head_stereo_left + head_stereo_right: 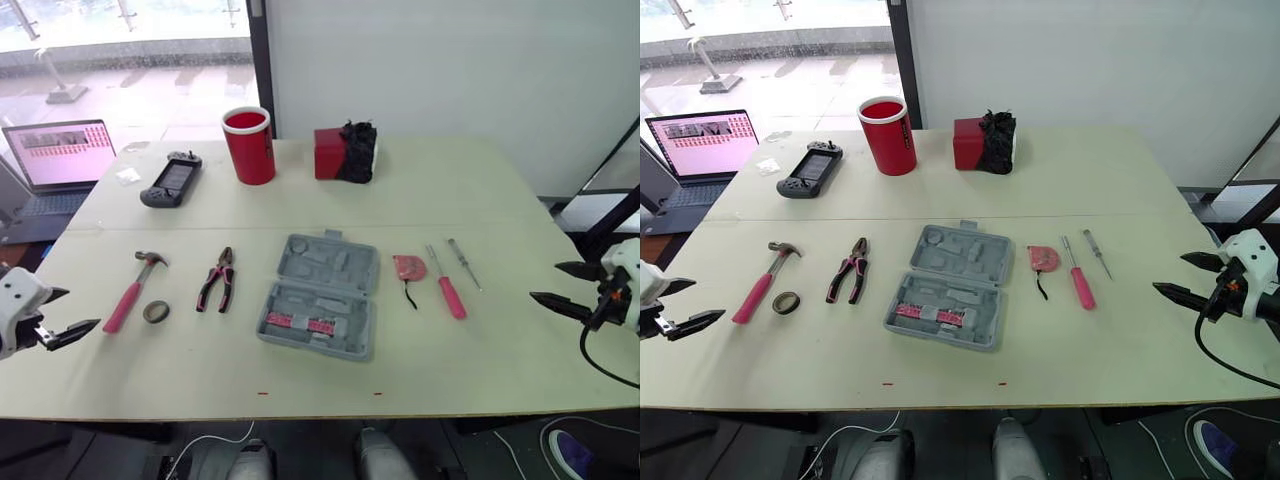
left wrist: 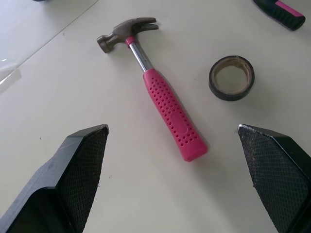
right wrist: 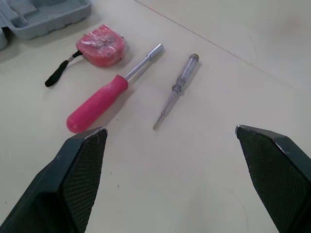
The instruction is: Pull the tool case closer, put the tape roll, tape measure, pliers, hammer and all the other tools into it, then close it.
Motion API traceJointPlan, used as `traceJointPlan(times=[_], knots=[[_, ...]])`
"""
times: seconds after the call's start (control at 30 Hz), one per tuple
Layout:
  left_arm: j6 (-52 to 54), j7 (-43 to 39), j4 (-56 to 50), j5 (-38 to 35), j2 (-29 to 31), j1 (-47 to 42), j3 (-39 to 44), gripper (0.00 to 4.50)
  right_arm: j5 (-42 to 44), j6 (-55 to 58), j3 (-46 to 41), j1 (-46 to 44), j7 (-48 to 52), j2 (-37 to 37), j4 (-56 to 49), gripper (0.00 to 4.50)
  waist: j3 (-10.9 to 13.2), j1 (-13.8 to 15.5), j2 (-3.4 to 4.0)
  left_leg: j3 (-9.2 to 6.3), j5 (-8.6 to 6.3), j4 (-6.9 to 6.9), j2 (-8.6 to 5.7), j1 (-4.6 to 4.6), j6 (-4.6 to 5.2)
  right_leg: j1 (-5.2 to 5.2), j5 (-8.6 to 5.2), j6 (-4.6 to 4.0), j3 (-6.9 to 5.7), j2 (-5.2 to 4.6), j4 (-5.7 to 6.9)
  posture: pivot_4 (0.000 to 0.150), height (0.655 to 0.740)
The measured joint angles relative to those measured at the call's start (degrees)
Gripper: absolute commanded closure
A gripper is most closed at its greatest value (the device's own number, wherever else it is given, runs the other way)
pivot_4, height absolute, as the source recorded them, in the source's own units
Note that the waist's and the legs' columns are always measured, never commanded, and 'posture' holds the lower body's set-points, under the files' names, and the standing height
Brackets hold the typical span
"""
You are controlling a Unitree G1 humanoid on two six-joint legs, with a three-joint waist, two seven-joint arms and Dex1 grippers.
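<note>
The left gripper (image 1: 80,307) is held with its jaws wide open; nothing is gripped or touched; it is stationed above the left edge of the table (image 1: 480,350). In the left wrist view the hammer (image 2: 160,99) and the tape roll (image 2: 232,77) are seen between and beyond the fingers (image 2: 82,165), the roll lying just beside the hammer's pink handle but apart from it. The right gripper (image 1: 545,281) is likewise held wide open and empty, at the right edge of the table; the driver (image 3: 104,99), the tester (image 3: 177,87) and the tape measure (image 3: 101,45) are seen ahead of it, the driver lying between the other two.

The case (image 1: 320,295) is laid open and flat at the table's middle, its hinge running roughly left to right; moulded recesses are seen in both halves; a red-and-grey strip (image 1: 298,322) is seated in the near half; none of the loose tools is seen inside. The pliers (image 1: 217,280) are placed between hammer and case. A red cup (image 1: 249,146) is stood upright at the far side; its contents cannot be told.
</note>
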Motion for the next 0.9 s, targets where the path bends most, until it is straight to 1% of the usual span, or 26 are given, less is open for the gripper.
traceJointPlan(times=[0.1, 0.33, 0.47, 0.57, 0.63, 0.7, 0.87, 0.9], knots=[[-0.2, -1.0, -0.8, -0.1, 0.6, 1.8, 0.3, 0.04, 0.0, 0.3, 0.0, -0.3, 0.6, 0.1, 0.0, 0.00, 0.0, 0.0, 0.00, 0.00, 0.00, -0.02, 0.00, 0.02, 0.00, -0.05, -0.05, 0.00, 0.00, 0.00, 0.14, 0.150, 0.7400], [2.0, -1.8, -2.1, -1.0, 0.8, 1.8, 0.5, 0.04, 0.5, 1.3, 0.0, -0.3, 0.8, 0.1, -0.2, 0.00, 0.0, 0.0, 0.00, -0.01, 0.00, 0.01, 0.00, 0.03, 0.00, -0.06, -0.06, -0.01, 0.01, 0.01, 0.20, 0.150, 0.7400], [3.3, -2.7, -3.4, -1.3, 0.8, 1.8, 0.5, 0.04, 0.9, 2.0, 0.0, 0.5, 0.8, 0.2, -2.1, 0.00, 0.0, 0.0, 0.01, -0.01, 0.00, 0.01, 0.00, 0.03, 0.00, -0.07, -0.06, 0.00, 0.01, 0.01, 0.21, 0.150, 0.7400], [5.3, -3.2, -5.5, -1.5, 0.7, 1.5, 0.3, 0.04, 2.2, 6.3, 0.0, 3.4, 0.5, 1.3, -9.4, 0.00, 0.0, 0.0, 0.00, -0.03, 0.00, 0.02, 0.00, 0.03, 0.00, -0.07, -0.06, 0.00, 0.01, 0.03, 0.23, 0.150, 0.7400], [7.2, -4.1, -10.3, -3.1, -0.5, 1.1, 0.2, 0.04, 2.7, 10.0, 0.9, 4.2, -1.1, 2.9, -15.2, 0.00, 0.0, 0.0, 0.01, -0.02, 0.00, 0.07, 0.00, 0.03, 0.00, -0.04, -0.06, 0.00, 0.01, 0.03, 0.26, 0.150, 0.7400], [7.3, -3.7, -16.0, -3.4, -2.7, 1.3, -0.7, 0.04, 2.9, 13.7, 2.1, 4.8, -3.6, 5.1, -22.1, 0.00, 0.0, 0.1, 0.03, -0.03, 0.00, 0.07, 0.00, 0.03, -0.01, -0.03, -0.03, 0.05, 0.01, 0.03, 0.25, 0.150, 0.7400], [8.6, -1.1, -21.6, -2.2, -8.3, 1.6, -5.5, 0.04, 2.8, 18.6, 4.8, 6.0, -8.4, 7.9, -32.7, 0.00, 0.0, 0.2, 0.04, -0.05, 0.00, 0.07, 0.00, 0.01, 0.00, -0.04, 0.02, 0.17, 0.01, 0.03, 0.26, 0.150, 0.7400], [9.1, -0.2, -22.5, -1.9, -10.1, 0.6, -6.8, 0.28, 2.6, 19.6, 6.1, 6.2, -9.4, 8.9, -35.6, 0.00, 0.0, 0.2, 0.03, -0.06, 0.00, 0.08, 0.00, 0.02, 0.00, -0.02, 0.03, 0.17, 0.01, 0.04, 0.26, 0.150, 0.7400]])
